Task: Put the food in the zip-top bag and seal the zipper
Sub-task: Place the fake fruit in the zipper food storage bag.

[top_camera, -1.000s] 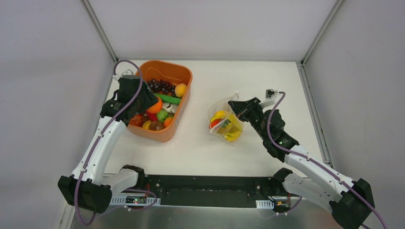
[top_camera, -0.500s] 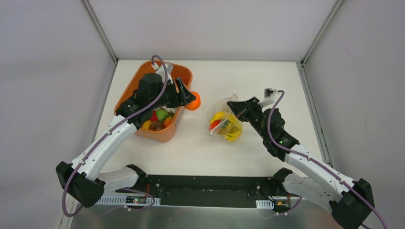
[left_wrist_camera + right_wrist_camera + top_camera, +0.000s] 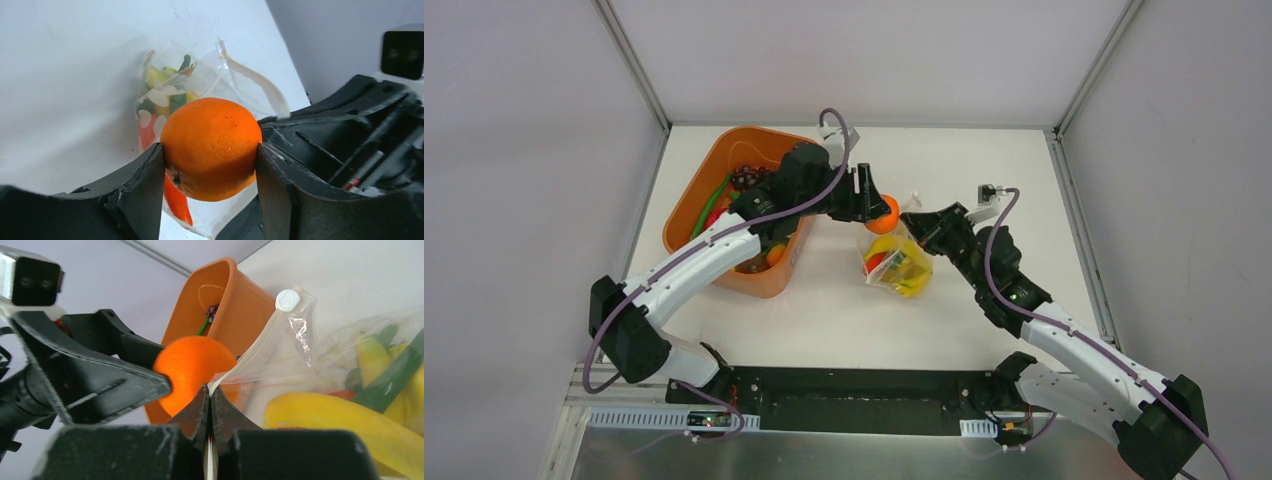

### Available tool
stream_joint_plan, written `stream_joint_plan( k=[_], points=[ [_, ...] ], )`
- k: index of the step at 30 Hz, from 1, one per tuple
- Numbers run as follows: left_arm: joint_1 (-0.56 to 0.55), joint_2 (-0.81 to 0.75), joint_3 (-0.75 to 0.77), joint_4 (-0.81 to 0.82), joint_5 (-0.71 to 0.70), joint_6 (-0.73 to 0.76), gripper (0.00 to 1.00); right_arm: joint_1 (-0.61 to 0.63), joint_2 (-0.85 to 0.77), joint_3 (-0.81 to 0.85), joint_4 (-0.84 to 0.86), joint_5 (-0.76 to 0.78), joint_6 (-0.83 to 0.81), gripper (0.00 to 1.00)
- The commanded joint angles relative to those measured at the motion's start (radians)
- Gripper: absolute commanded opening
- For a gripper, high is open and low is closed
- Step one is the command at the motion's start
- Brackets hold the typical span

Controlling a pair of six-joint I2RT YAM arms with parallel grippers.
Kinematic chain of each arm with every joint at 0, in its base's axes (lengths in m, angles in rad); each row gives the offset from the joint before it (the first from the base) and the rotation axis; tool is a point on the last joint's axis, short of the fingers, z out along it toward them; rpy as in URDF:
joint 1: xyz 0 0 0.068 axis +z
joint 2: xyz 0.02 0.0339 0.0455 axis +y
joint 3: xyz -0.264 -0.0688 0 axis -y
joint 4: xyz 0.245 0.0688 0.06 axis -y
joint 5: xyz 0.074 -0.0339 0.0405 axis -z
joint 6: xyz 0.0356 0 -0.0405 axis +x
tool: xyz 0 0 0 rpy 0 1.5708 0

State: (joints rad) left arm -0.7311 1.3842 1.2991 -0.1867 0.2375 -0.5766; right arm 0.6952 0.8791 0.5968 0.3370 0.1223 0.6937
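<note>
My left gripper (image 3: pixel 876 208) is shut on a toy orange (image 3: pixel 883 214) and holds it just above the mouth of the zip-top bag (image 3: pixel 897 262). The orange fills the jaws in the left wrist view (image 3: pixel 211 148). The clear bag with white dots (image 3: pixel 165 95) holds yellow bananas (image 3: pixel 320 422), a red piece (image 3: pixel 176 200) and green pieces. My right gripper (image 3: pixel 914 222) is shut on the bag's mouth edge, pinching the pale zipper strip (image 3: pixel 250 362) and holding the mouth up. The orange also shows in the right wrist view (image 3: pixel 192 367), left of the pinched edge.
The orange tub (image 3: pixel 686 205) stands at the back left with more toy fruit, grapes (image 3: pixel 746 179) among them. My left arm stretches across from the tub to the bag. Grey walls close in the white table (image 3: pixel 984 160) on three sides.
My left gripper has lifted the orange out of the tub and carried it right, from over the tub to above the bag's mouth. The right gripper has kept its hold.
</note>
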Motion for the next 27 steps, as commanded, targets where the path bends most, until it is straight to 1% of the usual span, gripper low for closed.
stream_joint_plan(
  k=[1,3,11,14,17,21,24,26,27],
  points=[
    [-0.041,0.064,0.079,-0.026,-0.021,0.049,0.0,-0.003,-0.021,0.05,0.044,-0.013,-0.011,0.0],
    [-0.051,0.089,0.093,-0.069,-0.057,0.071,0.0,-0.003,-0.03,0.046,0.052,-0.017,-0.011,0.0],
    [-0.089,0.173,0.154,-0.156,-0.109,0.122,0.0,-0.013,-0.04,0.042,0.079,-0.062,0.0,0.0],
    [-0.1,0.187,0.154,-0.15,-0.136,0.12,0.06,-0.023,-0.026,0.042,0.089,-0.089,0.02,0.0],
    [-0.102,0.198,0.128,-0.089,-0.132,0.066,0.12,-0.038,-0.017,0.042,0.102,-0.113,0.045,0.0],
    [-0.099,0.201,0.073,0.063,-0.119,-0.048,0.2,-0.056,-0.025,0.026,0.129,-0.113,0.082,0.0],
    [-0.095,0.21,0.03,0.176,-0.102,-0.135,0.23,-0.069,-0.052,-0.003,0.163,-0.114,0.117,0.0],
    [-0.094,0.227,0.019,0.241,-0.076,-0.164,0.34,-0.081,-0.071,-0.017,0.176,-0.113,0.134,0.0],
    [-0.093,0.239,0.022,0.249,-0.063,-0.166,0.36,-0.087,-0.081,-0.022,0.175,-0.114,0.138,0.0]
  ],
)
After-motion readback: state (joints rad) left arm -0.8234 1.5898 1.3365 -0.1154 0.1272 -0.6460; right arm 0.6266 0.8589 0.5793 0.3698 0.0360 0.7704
